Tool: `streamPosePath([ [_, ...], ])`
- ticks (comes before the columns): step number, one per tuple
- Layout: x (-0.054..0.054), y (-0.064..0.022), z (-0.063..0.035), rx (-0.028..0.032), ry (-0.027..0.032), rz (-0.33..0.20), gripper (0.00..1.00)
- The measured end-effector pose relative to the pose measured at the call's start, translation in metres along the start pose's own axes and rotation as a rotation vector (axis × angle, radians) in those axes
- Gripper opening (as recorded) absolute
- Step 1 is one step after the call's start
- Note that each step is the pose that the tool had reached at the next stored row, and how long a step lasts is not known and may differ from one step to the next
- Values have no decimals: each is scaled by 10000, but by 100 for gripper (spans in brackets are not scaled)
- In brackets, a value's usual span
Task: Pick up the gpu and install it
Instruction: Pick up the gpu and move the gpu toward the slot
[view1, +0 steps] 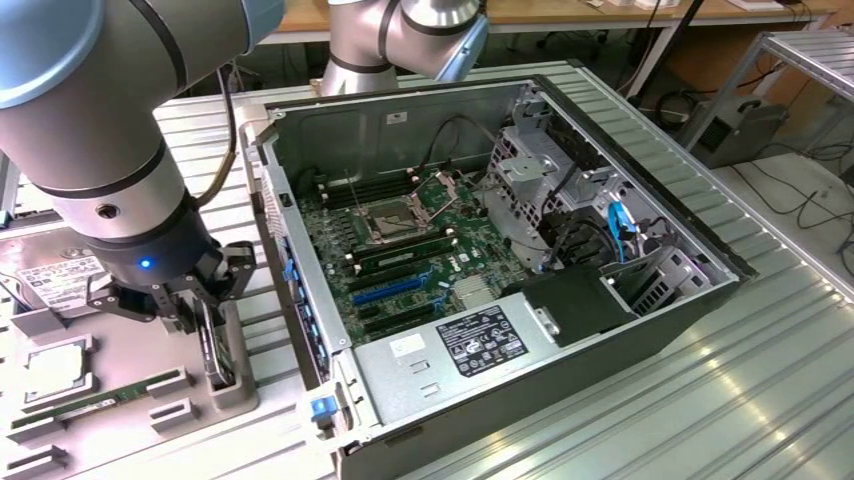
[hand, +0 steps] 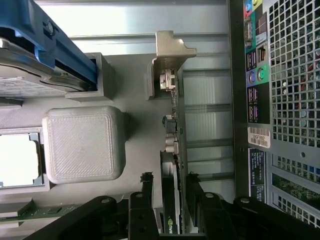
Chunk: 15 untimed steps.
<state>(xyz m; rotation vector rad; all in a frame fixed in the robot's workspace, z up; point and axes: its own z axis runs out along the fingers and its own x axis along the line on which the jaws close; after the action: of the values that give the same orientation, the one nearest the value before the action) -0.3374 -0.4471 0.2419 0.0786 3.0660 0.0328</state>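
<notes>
The gpu (view1: 219, 352) stands on its edge in a slot of the grey tray (view1: 134, 440), at the exterior view's left beside the open computer case (view1: 627, 300). From the wrist, the gpu (hand: 173, 142) shows edge-on, with its silver bracket (hand: 169, 50) at the far end. My gripper (view1: 207, 318) is lowered over the card. The gripper (hand: 169, 187) is open, one of its black fingers (hand: 146, 192) on each side of the card. A narrow gap shows beside one finger. The card still rests in its slot.
The case lies on its side with the motherboard (view1: 400, 240) and blue expansion slots (view1: 380, 288) exposed. Its rear panel (hand: 285, 100) is close to the card. The tray also holds a hard drive (view1: 54, 282), a processor (view1: 47, 365), a memory stick (view1: 100, 400) and a grey block (hand: 82, 142).
</notes>
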Motion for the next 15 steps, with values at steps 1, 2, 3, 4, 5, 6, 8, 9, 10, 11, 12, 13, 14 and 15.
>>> streamPosePath([
  [1, 0, 0, 0, 1, 0, -1, 34],
  [2, 0, 0, 0, 0, 0, -1, 34],
  [3, 0, 0, 0, 0, 0, -1, 27],
  [4, 0, 0, 0, 0, 1, -1, 27],
  [5, 0, 0, 0, 0, 1, 0, 27],
  [6, 0, 0, 0, 0, 0, 0, 27],
  [8, 0, 0, 0, -1, 0, -14, 27],
  [9, 0, 0, 0, -6, 3, -91, 27],
  [10, 0, 0, 0, -13, 6, -170, 27],
  [11, -1, 0, 0, -20, 8, -268, 27],
  [12, -10, 0, 1, -39, 18, -514, 27],
  [13, -17, 1, 1, -48, 25, -639, 27],
  [14, -22, 1, 1, -52, 35, -713, 26],
  [15, -28, 1, 2, -55, 38, -758, 26],
])
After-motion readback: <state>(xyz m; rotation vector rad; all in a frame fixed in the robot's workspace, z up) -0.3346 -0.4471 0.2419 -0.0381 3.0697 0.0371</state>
